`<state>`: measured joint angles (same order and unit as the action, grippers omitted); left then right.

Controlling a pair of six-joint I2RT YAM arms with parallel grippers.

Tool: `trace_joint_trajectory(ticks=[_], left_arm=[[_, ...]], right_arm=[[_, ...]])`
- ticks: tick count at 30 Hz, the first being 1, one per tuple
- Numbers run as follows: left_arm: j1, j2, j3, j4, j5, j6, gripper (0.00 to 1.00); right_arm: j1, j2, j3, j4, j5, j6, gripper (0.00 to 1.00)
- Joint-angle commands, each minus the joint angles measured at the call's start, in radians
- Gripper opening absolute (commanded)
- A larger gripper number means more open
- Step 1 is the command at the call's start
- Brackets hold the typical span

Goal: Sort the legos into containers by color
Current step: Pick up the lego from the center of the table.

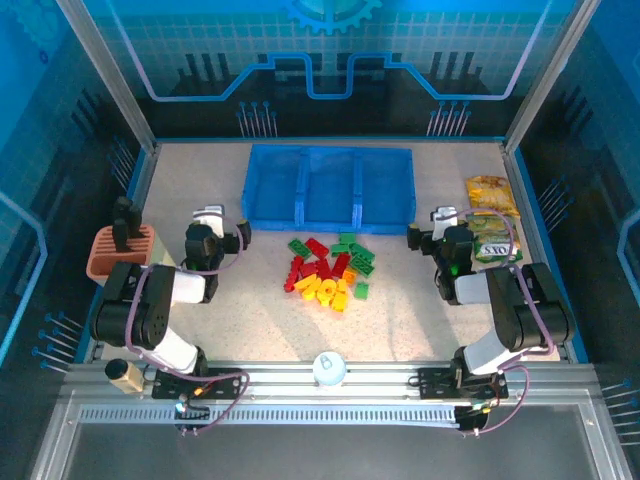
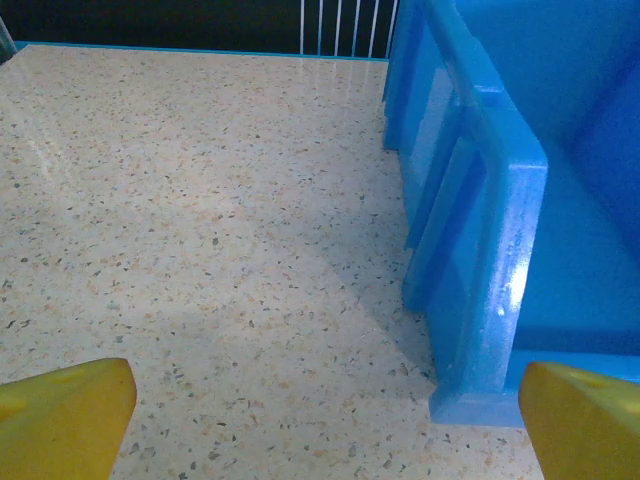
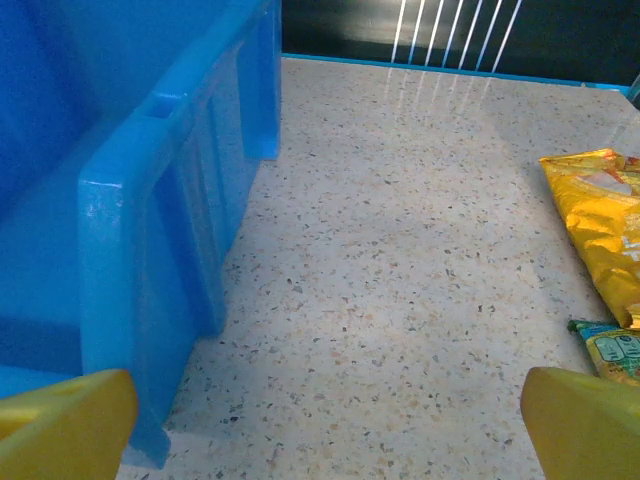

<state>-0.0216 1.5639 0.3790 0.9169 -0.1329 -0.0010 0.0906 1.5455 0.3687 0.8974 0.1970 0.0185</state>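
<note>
With left hand (image 1: 243,233) and right hand (image 1: 413,238) released, an edge brick of the legos (image 1: 328,270), 6 o'clock of the containers (image 1: 272,190), appeared the safest first pick.

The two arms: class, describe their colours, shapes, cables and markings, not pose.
Both the left arm and right arm have chunky black joints joined by white rounded links, with thin purplish cables looping alongside. The fingers are plain yellow blocks. A small green light glows on the right arm.
</note>
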Motion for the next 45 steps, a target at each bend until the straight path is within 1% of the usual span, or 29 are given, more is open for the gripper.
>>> trace_joint_trajectory(ticks=[1, 38, 39, 40, 41, 42, 43, 44, 45], left_arm=[[0.006, -0.016, 0.008, 0.000, 0.021, 0.001, 0.99], [0.009, -0.015, 0.012, -0.012, 0.024, -0.003, 0.99], [0.009, -0.016, 0.010, -0.008, 0.018, -0.002, 0.99], [0.000, -0.018, 0.005, 0.007, -0.043, -0.006, 0.99], [-0.015, -0.036, 0.008, -0.006, -0.131, -0.015, 0.99], [-0.031, -0.093, 0.034, -0.097, -0.191, -0.017, 0.99], [-0.040, -0.164, 0.080, -0.236, -0.201, -0.011, 0.99], [-0.049, -0.216, 0.141, -0.376, -0.210, -0.009, 0.99], [-0.061, -0.270, 0.214, -0.525, -0.224, -0.016, 0.99]], right_arm=[[-0.003, -0.007, 0.025, -0.002, -0.064, -0.031, 1.00], [-0.013, -0.007, 0.032, -0.017, -0.089, -0.028, 1.00], [-0.017, -0.009, 0.036, -0.026, -0.096, -0.025, 1.00], [-0.019, -0.009, 0.036, -0.025, -0.102, -0.023, 1.00], [-0.019, -0.009, 0.033, -0.019, -0.094, -0.024, 1.00], [0.000, -0.026, 0.036, -0.028, -0.029, -0.023, 1.00], [0.022, -0.070, 0.049, -0.082, 0.033, -0.028, 1.00], [0.038, -0.110, 0.080, -0.167, 0.043, -0.047, 1.00], [0.058, -0.158, 0.133, -0.296, 0.008, -0.080, 1.00]])
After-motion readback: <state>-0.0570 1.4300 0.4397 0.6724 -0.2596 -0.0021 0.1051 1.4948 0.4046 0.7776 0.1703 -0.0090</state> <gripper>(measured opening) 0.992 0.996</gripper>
